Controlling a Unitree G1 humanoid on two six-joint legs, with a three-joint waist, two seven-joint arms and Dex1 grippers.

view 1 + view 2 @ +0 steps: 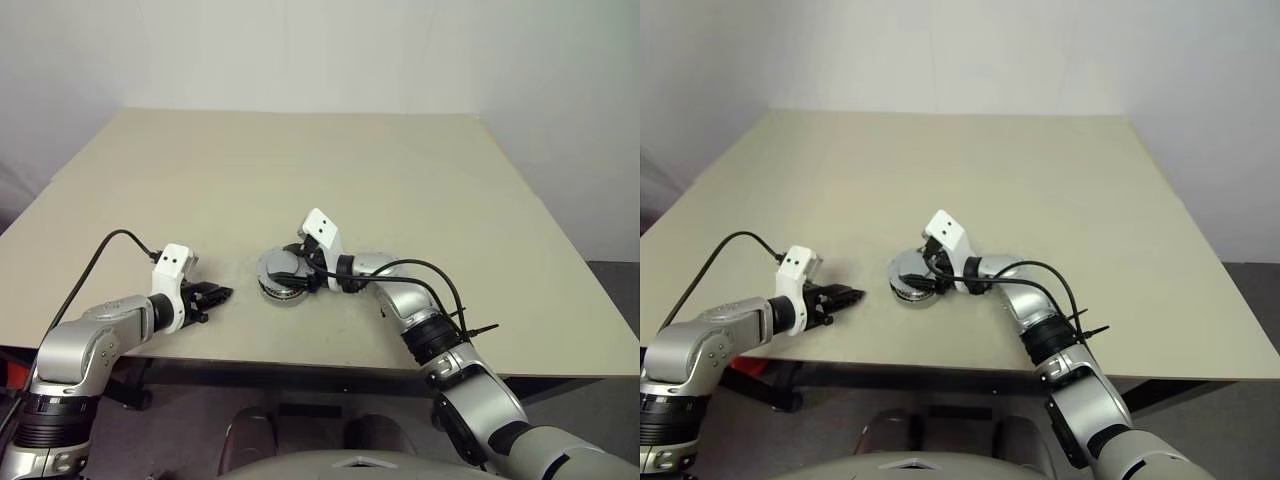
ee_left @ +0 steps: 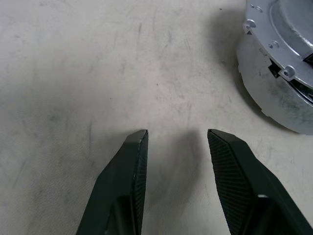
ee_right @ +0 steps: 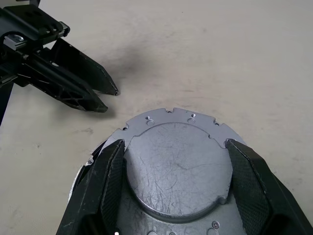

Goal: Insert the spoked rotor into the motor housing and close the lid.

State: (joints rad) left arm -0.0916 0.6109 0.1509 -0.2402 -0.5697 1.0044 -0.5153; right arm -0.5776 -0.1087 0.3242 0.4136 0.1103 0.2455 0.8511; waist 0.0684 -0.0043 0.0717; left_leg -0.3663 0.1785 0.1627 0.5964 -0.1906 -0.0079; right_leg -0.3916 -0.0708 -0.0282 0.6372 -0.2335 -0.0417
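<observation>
The motor housing [image 1: 284, 290] stands near the table's front edge, and its pale grey side wall [image 2: 274, 83] shows in the left wrist view. The grey lid [image 3: 176, 166] lies tilted on top of it, with notches along its rim and a raised round centre. My right gripper [image 3: 175, 143] reaches in from the right, its two black fingers pressed against opposite sides of that raised centre. A short way left of the housing, my left gripper [image 2: 177, 134] hovers low over the table, open and holding nothing. The spoked rotor shows in part below the lid.
The beige table [image 1: 400, 180] stretches far back and to both sides. Its front edge runs just under both arms. A black cable [image 1: 420, 270] loops off my right wrist above the tabletop.
</observation>
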